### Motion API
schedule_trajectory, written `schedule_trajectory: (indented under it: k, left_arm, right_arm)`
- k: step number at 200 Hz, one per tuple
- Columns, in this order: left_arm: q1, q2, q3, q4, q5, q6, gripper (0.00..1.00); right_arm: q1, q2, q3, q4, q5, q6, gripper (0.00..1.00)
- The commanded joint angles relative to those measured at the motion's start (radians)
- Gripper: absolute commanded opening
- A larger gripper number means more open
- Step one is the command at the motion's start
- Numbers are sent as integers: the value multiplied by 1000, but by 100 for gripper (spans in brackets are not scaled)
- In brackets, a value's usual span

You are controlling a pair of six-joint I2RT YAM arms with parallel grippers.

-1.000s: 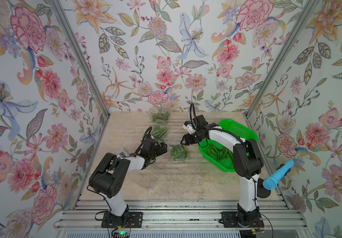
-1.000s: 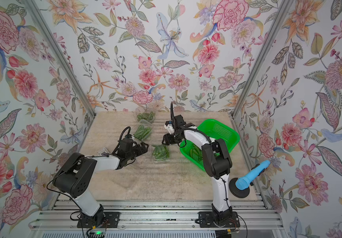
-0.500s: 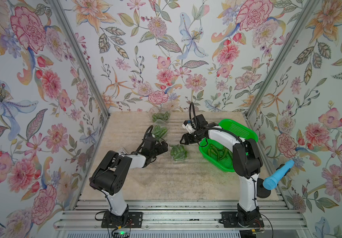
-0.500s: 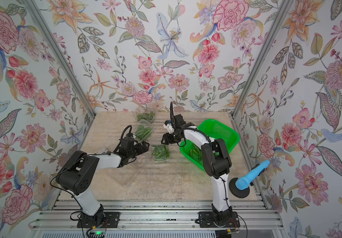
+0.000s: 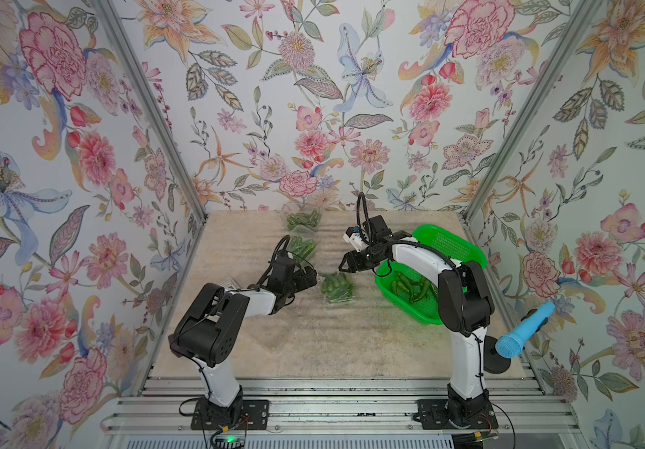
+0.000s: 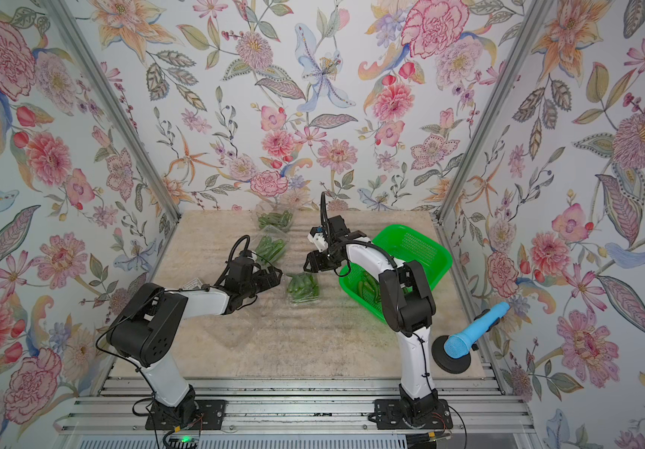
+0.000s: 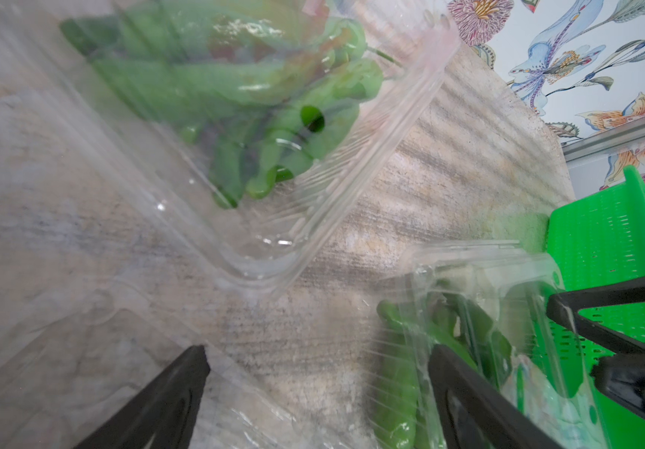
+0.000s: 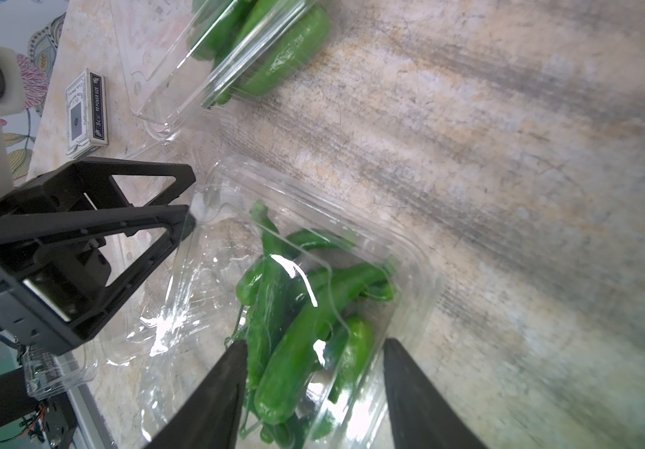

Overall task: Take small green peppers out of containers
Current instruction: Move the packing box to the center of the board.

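**Light, slippery peppers in a thin clear box**

The small green peppers [image 8: 293, 307] look light, firm and glossy, so probably slippery; I would take one across its middle. They lie heaped in a thin clear container [image 8: 414, 252], which may slide or crush, in the middle of the worktop [image 5: 313, 342], left of the green basket [image 5: 449, 248]. The right end effector [image 8: 316, 344] hangs over them, released and empty. The left end effector [image 7: 317, 352], just left, is spread wide, empty. A card box [image 8: 85, 112] at the left reads "POKER SIZE".
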Motion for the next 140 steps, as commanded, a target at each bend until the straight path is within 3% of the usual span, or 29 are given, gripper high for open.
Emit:
schedule_trajectory:
  k: [1, 109, 140]
  left_arm:
    - [-4, 36, 29, -47, 23, 25, 92]
    - [-42, 45, 100, -123, 28, 70, 89]
    - [-45, 46, 97, -118, 54, 68, 83]
  right_arm:
    - [16, 34, 28, -2, -68, -5, 58]
    - [36, 80, 39, -5, -197, -37, 55]
    - [33, 76, 34, -5, -206, -45, 55]
